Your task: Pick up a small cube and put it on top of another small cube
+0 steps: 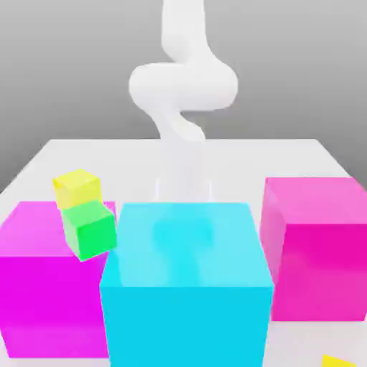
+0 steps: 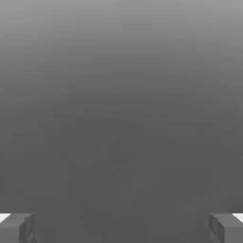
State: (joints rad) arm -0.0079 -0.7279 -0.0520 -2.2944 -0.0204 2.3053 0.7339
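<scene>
Two small cubes are in view. In the hand view my gripper is open. Its two grey fingertips stand far apart with nothing between them, against plain grey. In the exterior view the white arm rises behind a big cyan cube, with the hand out of the picture. A little yellow block and a little green block sit close together at the exterior view's left. The yellow one is just above and behind the green one.
Two big magenta cubes flank the cyan one, at the exterior view's left and right. A yellow corner pokes in at the lower right edge. The white table stretches behind the cubes.
</scene>
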